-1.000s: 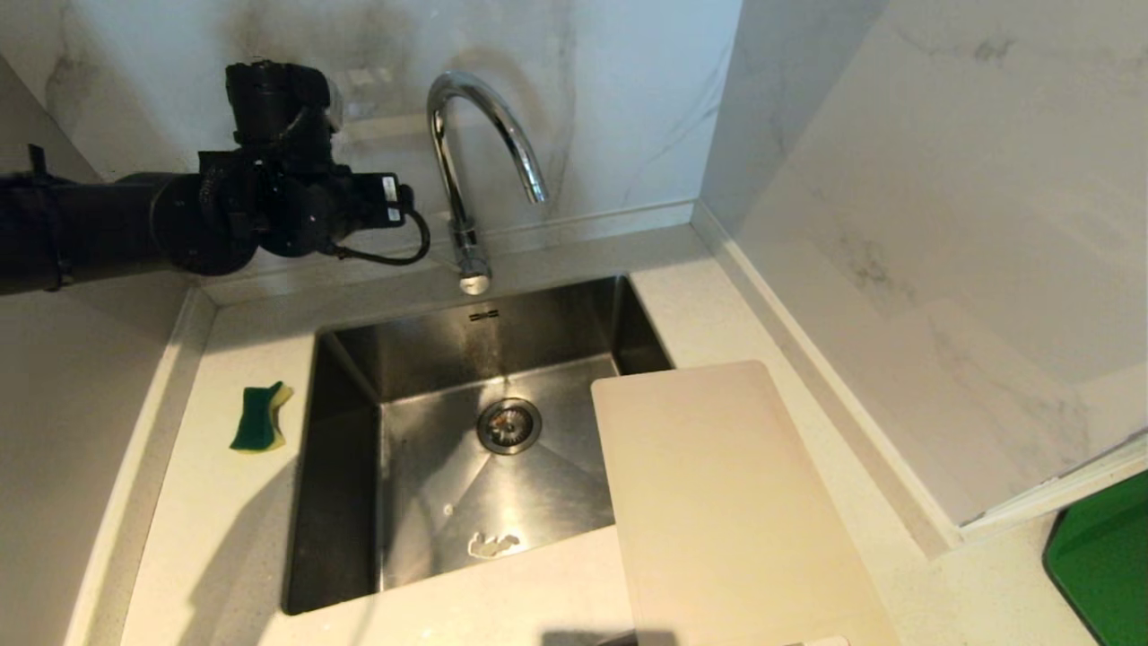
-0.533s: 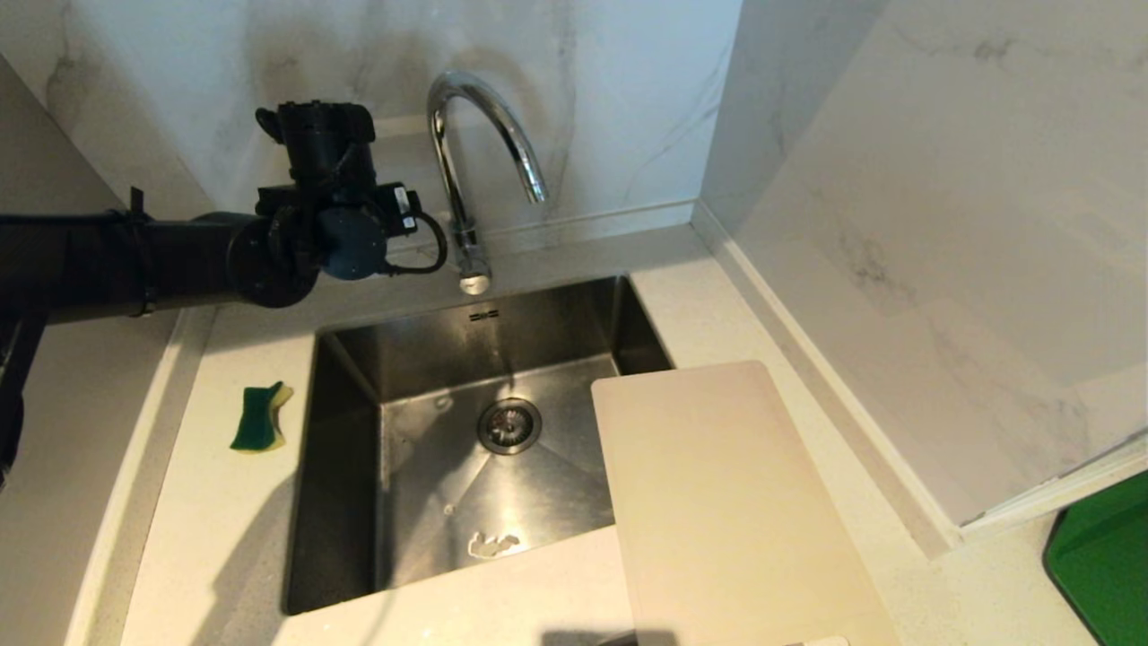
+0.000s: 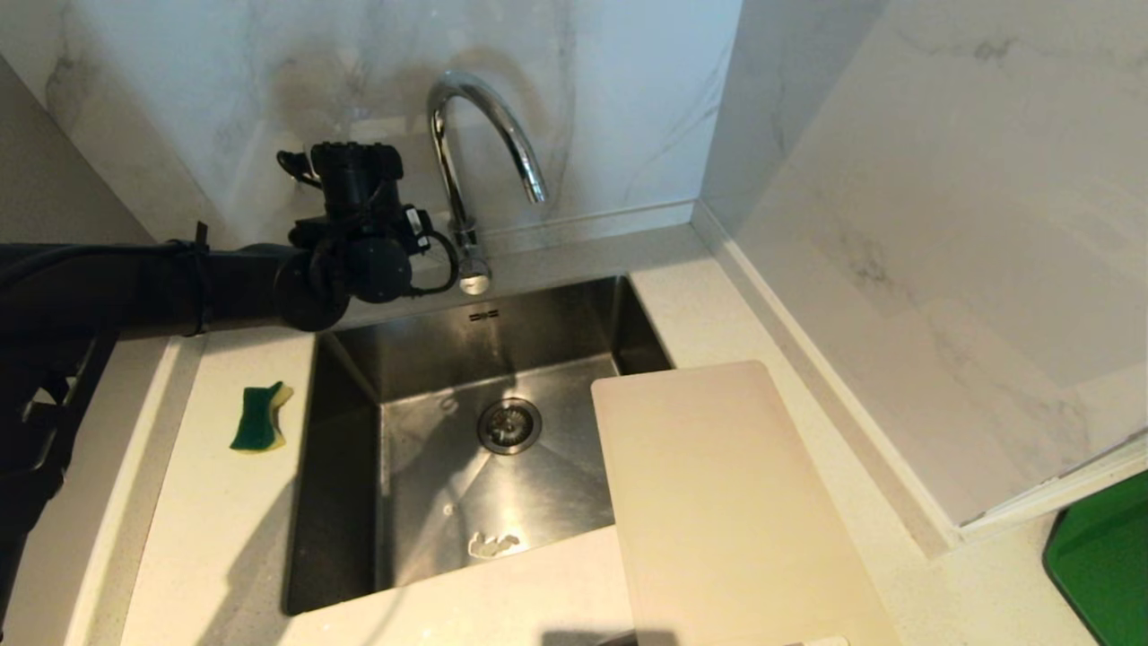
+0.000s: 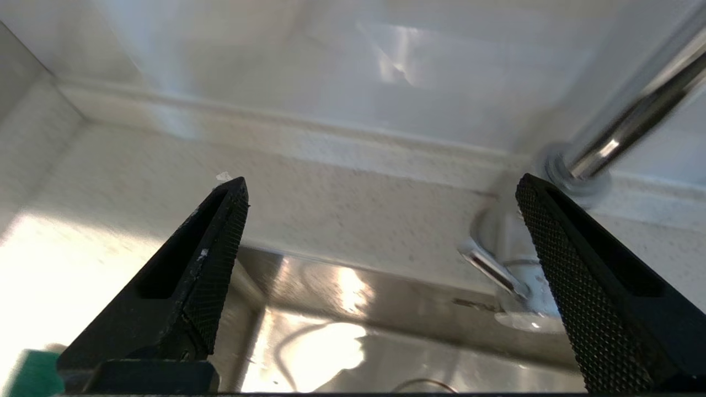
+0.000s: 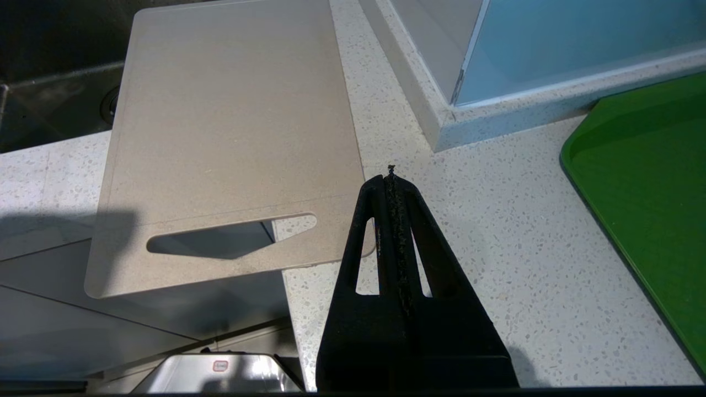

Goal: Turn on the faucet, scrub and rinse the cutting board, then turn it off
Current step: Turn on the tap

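Note:
The chrome faucet (image 3: 484, 117) arches over the steel sink (image 3: 350, 467), and no water shows at its spout. My left gripper (image 4: 383, 187) is open beside the faucet's base, well above the back rim of the sink. The thin lever (image 4: 491, 270) lies just inside one fingertip (image 4: 532, 198), untouched. In the head view my left wrist (image 3: 359, 242) sits just left of the faucet stem. The cream cutting board (image 3: 726, 502) lies flat over the sink's right edge and the counter. My right gripper (image 5: 390, 179) is shut and empty, parked by the board's slotted end (image 5: 231, 237).
A green and yellow sponge (image 3: 260, 417) lies on the counter left of the sink. A green tray (image 3: 1103, 565) sits at the far right. Marble wall panels close in the back and right. A drain (image 3: 508, 424) is in the basin floor.
My left arm has swung right and down from high on the left wall to beside the faucet's base, with the wrist rolling as it came. Board and sponge stayed put.

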